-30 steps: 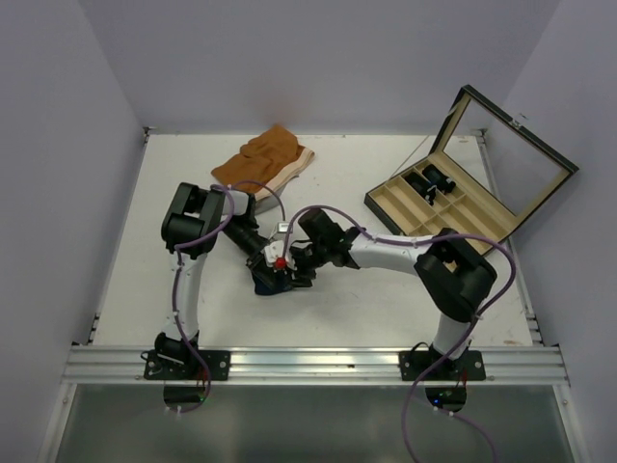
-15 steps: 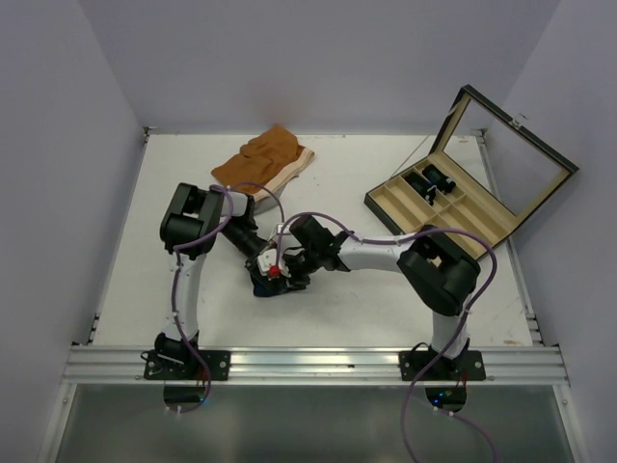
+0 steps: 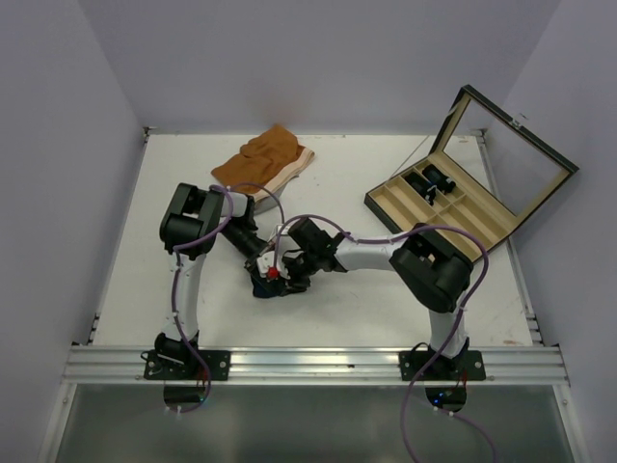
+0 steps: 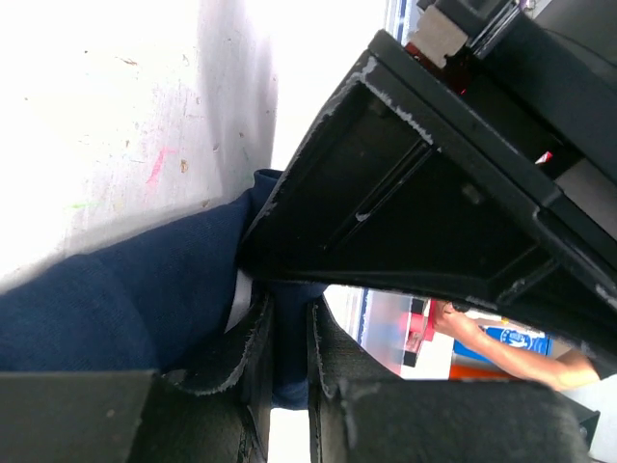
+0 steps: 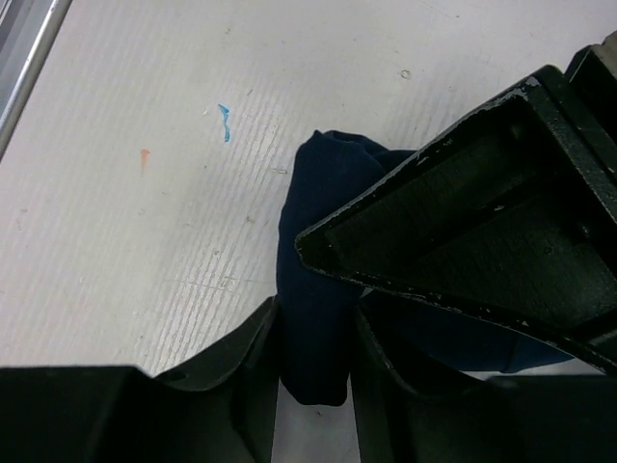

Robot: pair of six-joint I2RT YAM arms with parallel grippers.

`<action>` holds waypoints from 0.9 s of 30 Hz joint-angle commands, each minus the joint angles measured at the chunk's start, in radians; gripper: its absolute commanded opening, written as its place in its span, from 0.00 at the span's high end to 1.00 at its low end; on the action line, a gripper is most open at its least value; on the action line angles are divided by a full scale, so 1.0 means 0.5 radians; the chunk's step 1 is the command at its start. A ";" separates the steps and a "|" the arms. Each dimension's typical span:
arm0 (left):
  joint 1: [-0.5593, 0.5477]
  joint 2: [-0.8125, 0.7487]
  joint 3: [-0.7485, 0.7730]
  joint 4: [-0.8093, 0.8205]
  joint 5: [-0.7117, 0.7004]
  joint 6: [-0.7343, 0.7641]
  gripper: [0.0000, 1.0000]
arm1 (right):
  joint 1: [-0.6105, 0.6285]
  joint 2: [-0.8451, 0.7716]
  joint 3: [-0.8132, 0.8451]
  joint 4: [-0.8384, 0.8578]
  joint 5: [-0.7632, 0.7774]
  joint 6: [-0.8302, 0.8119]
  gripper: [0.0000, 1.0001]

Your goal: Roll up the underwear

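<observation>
Low over underwear [image 5: 323, 207], L claw [image 4: 289, 307] & R claw [image 5: 313, 309] tip-to-tip

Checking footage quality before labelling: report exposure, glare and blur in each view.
Right wrist: evenly exposed, the table grain and the underwear sharp, the near fingers soft. Left wrist: table blown out to white, underwear in shadow yet readable, close parts blurred. Top external: soft even light, no harsh glare; the arms hide most of the underwear.
</observation>
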 commanded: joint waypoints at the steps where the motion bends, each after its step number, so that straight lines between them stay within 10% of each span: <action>1: 0.004 0.131 -0.074 0.405 -0.269 0.109 0.83 | 0.011 -0.014 0.038 -0.092 0.037 0.056 0.63; 13: 0.004 0.146 -0.053 0.389 -0.273 0.112 0.82 | 0.011 -0.076 0.075 -0.093 0.007 0.207 0.58; 21: 0.004 0.113 -0.071 0.411 -0.270 0.109 0.81 | 0.011 -0.045 0.099 -0.083 -0.054 0.277 1.00; 27: 0.072 -0.202 -0.144 0.503 -0.116 0.103 0.61 | 0.008 0.117 0.228 -0.224 -0.211 0.522 1.00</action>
